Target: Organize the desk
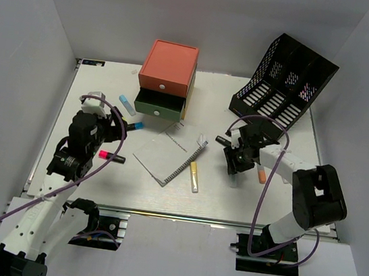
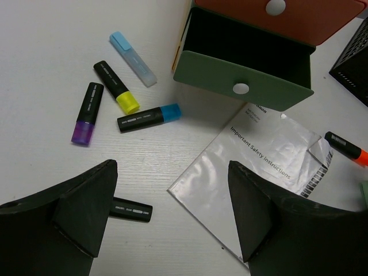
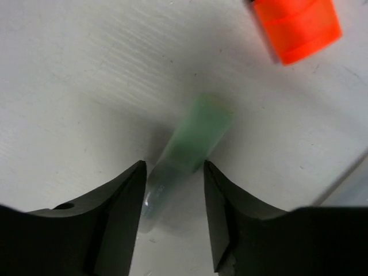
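Observation:
The white desk [image 1: 156, 199] holds an orange box with an open green drawer [image 1: 160, 105] and a black mesh rack [image 1: 284, 80]. My left gripper [image 1: 112, 130] is open and empty above the desk, near several highlighters [image 2: 148, 118]; a black highlighter [image 2: 131, 210] lies partly behind its left finger [image 2: 86, 213]. My right gripper [image 1: 234, 162] is low on the desk and open, its jaws on either side of a pale green highlighter [image 3: 192, 138] that lies flat. An orange highlighter [image 3: 296, 26] lies just beyond it.
A safety booklet [image 1: 172, 153] lies mid-desk with a yellow highlighter [image 1: 194, 177] at its right. A pink highlighter [image 1: 109, 157] lies by the left arm. A light blue highlighter [image 1: 127, 104] lies left of the drawer. A metal rail [image 1: 181, 216] runs along the near edge.

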### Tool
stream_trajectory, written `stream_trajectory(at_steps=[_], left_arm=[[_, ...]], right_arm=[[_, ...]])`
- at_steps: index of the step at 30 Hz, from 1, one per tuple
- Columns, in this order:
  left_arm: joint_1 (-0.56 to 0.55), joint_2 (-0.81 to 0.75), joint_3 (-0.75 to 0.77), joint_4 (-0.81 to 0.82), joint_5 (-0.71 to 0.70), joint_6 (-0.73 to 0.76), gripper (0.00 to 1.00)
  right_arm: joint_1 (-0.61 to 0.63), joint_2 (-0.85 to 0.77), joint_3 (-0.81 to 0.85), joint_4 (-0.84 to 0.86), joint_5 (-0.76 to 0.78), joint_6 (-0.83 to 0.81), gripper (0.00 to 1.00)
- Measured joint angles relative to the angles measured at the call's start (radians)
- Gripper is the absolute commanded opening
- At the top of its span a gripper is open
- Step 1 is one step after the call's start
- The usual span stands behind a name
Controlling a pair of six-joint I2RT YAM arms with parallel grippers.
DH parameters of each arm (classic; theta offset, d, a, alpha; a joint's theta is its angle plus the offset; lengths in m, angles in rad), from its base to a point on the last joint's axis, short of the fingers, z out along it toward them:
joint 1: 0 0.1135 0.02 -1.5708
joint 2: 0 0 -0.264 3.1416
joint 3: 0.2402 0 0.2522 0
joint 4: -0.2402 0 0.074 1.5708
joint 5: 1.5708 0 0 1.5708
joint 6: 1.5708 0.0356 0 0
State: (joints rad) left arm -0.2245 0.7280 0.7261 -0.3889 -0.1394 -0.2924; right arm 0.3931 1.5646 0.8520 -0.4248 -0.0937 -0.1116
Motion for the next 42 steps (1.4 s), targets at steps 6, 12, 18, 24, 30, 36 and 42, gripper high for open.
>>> stream_trajectory(at_steps=[6,12,18,24,30,36,42], left_arm=[[0.0,-0.002,0.0,0.0,0.0,0.0,0.87],[0.0,-0.002,0.0,0.001,0.0,0.0,0.87],[0.0,-0.011,-0.008,0.011,0.014,0.003,0.87],[0.0,-0.041,-0.034,0.025,0.035,0.006,0.87],[0.0,-0.07,-0.046,0.047,0.039,0.009,0.87],[0.0,-0.09,-0.051,0.062,0.039,0.015,0.87],[0.0,-0.087,-0.051,0.066,0.049,0.016,0.87]], right_arm=[[0.013,-0.016,-0.034,0.07,0.051,-0.007,0.16],[0.017,-0.071,-0.006,-0.056,0.049,-0.116,0.0],[0.053,-0.13,0.321,-0.225,-0.148,-0.346,0.0],[0.19,-0.021,0.665,-0.2,-0.253,-0.454,0.0],[0.3,0.188,0.906,-0.091,-0.251,-0.473,0.0],[0.372,0.367,1.017,0.016,-0.186,-0.515,0.0],[0.394,0.521,1.103,0.086,-0.119,-0.567,0.0]])
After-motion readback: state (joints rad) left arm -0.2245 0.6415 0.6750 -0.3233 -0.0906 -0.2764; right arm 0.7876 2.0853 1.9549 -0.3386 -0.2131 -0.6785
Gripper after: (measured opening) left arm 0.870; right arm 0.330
